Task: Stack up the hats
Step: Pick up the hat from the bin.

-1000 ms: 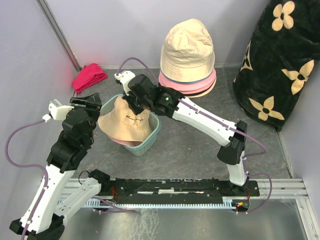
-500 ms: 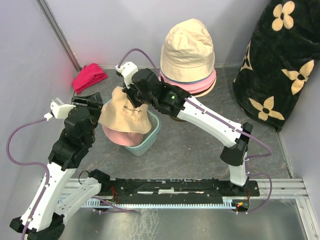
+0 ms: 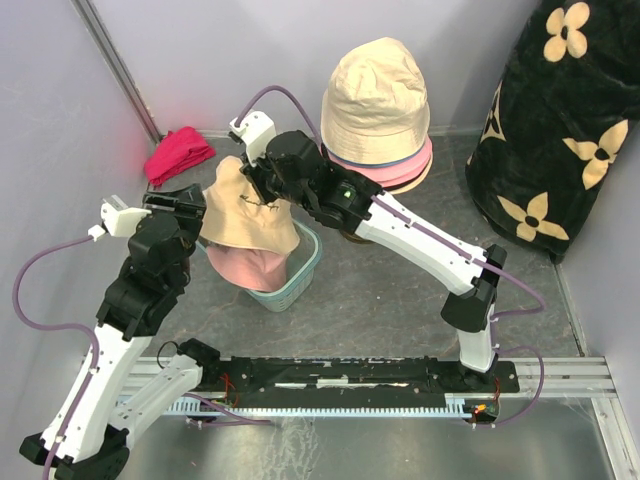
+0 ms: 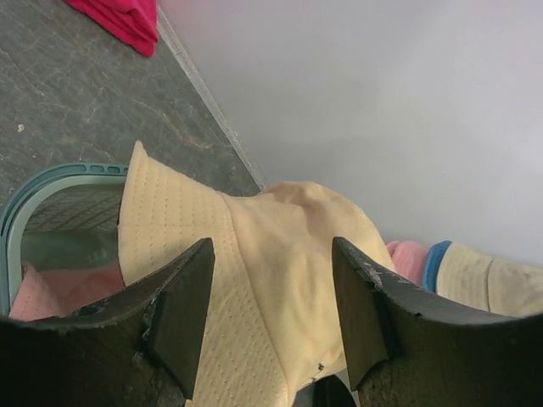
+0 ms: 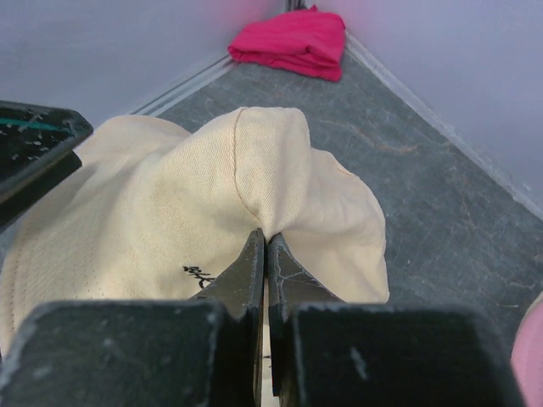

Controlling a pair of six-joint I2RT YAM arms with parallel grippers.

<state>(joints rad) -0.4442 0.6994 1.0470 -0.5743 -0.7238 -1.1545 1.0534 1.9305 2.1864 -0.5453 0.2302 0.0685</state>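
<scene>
My right gripper (image 3: 262, 193) is shut on the crown of a beige bucket hat (image 3: 245, 212) and holds it lifted above a teal basket (image 3: 300, 275); the pinch shows in the right wrist view (image 5: 265, 242). A pink hat (image 3: 250, 268) lies in the basket under it. At the back a beige hat (image 3: 375, 95) tops a stack of hats with blue and pink brims (image 3: 400, 170). My left gripper (image 3: 185, 203) is open just left of the lifted hat, which hangs beyond its fingers in the left wrist view (image 4: 254, 271).
A magenta-red cloth bundle (image 3: 178, 153) lies at the back left by the wall. A black bag with beige flowers (image 3: 560, 130) fills the right side. Grey walls close in on the left and back.
My right gripper has lifted the beige hat up and back out of the basket, uncovering the pink hat below. The left arm has stayed put.
</scene>
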